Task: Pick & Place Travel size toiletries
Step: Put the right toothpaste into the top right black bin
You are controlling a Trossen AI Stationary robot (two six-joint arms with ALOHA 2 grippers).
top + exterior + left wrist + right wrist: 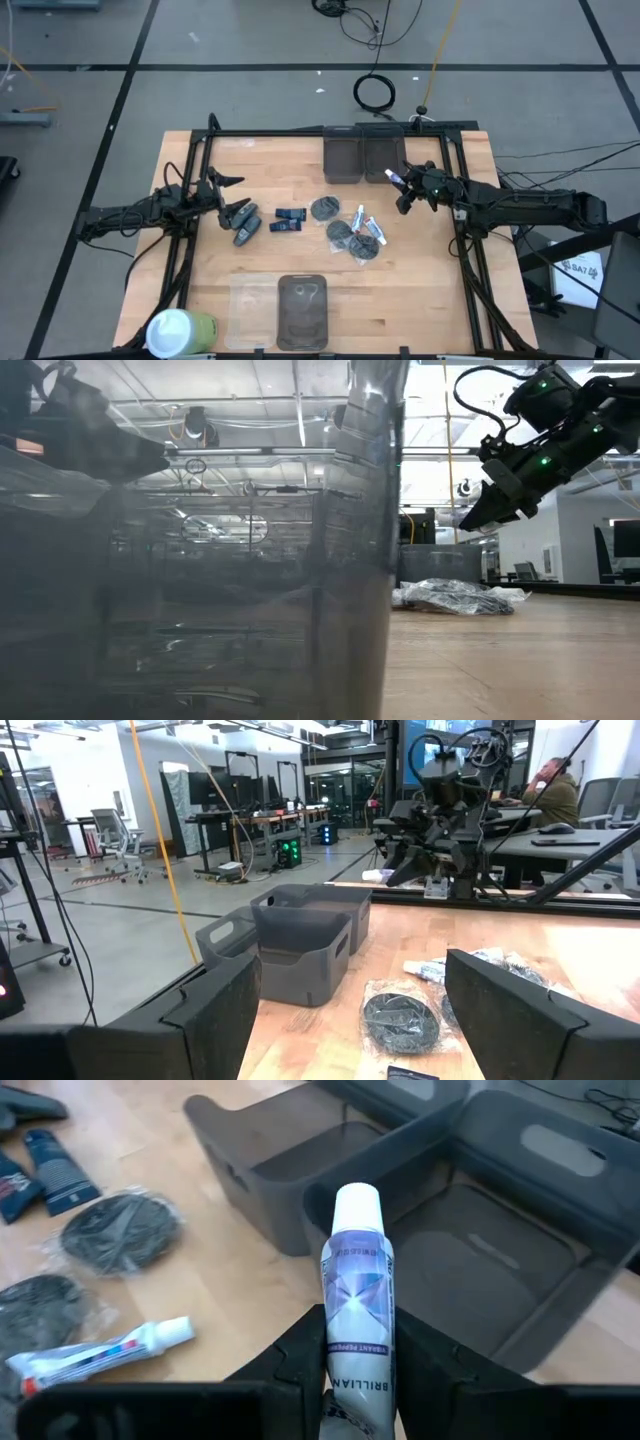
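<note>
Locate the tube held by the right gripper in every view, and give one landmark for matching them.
High view: the tube is right of centre, beside the dark bins.
Low view: cannot tell; the right gripper shows upper right, no tube visible.
Left wrist view: a pale bit below the far arm may be it; not sure.
Right wrist view: tube at centre, clamped, cap up.
Landmark: the dark bins.

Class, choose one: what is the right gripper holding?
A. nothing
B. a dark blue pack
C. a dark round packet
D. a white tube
D: the right gripper has its fingers closed on a white tube, held above the grey bins.
</note>
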